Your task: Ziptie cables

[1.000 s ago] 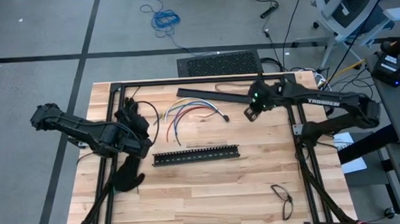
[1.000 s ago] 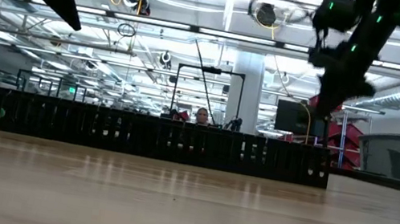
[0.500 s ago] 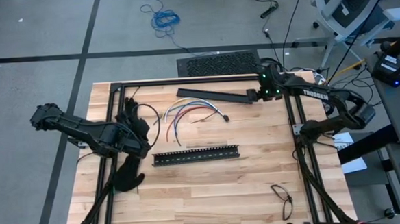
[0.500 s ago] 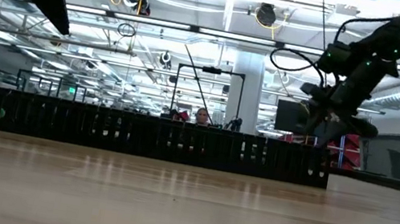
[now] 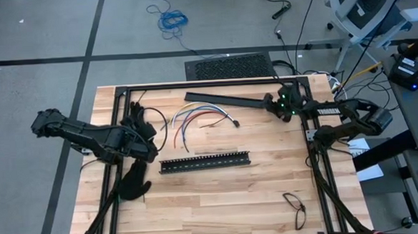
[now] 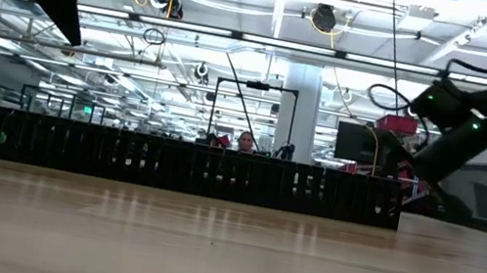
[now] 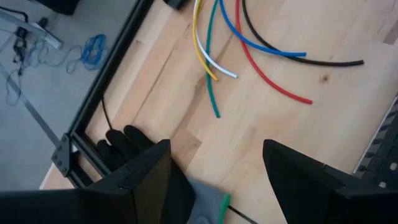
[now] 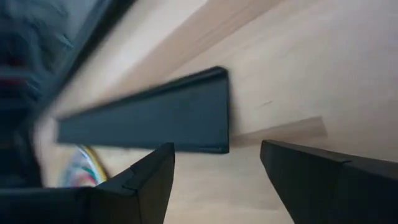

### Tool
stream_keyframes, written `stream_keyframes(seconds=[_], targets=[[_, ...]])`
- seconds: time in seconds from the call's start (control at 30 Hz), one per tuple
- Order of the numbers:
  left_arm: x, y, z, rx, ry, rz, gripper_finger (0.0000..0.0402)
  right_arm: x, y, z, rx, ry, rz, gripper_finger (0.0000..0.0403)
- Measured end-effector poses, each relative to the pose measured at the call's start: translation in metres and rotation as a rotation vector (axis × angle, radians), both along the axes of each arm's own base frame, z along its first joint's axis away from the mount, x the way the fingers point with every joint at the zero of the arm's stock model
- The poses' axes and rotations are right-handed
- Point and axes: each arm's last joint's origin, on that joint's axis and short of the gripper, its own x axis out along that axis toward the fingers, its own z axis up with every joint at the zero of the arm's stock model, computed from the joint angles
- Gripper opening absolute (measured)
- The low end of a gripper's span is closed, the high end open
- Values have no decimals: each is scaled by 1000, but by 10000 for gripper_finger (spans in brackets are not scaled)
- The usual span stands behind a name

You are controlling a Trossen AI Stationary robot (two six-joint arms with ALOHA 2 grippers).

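Observation:
The cables (image 5: pixel 195 121), red, blue, white, yellow, green and black, lie loose on the wood at the table's far middle. They also show in the left wrist view (image 7: pixel 249 50). They lie beyond the black slotted bar (image 5: pixel 205 161). My left gripper (image 5: pixel 151 139) is open and empty (image 7: pixel 216 149), above the table just left of the cables. My right gripper (image 5: pixel 273 102) is open and empty (image 8: pixel 217 149). It is at the far right, pointing at the right end of a flat black bar (image 8: pixel 149 118).
The flat black bar (image 5: pixel 226 99) lies beyond the cables. Black gloves lie at the far left (image 5: pixel 141 117) and near left (image 5: pixel 133 182) of the table. Glasses (image 5: pixel 296 207) lie near the front right. A black frame (image 5: pixel 193 83) runs along the table's edges.
My right gripper has drawn back from beside the cables toward the table's far right and come down lower, ending at the right end of the flat black bar. The cables and bars have stayed where they were.

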Motion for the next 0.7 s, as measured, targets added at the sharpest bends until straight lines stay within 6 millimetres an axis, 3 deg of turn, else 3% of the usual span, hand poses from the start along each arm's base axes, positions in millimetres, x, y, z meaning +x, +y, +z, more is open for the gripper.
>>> stream_keyframes(seconds=[0.3, 0.53, 0.7], targets=[[0, 4, -1, -29, 13, 29, 251, -12, 16, -16, -33, -119, -203, 238], [0, 6, -1, -41, 16, 42, 251, -10, 17, -17, 13, -139, -153, 238], [0, 6, -1, -54, 19, 41, 251, 3, 13, -8, 95, -76, -78, 238]])
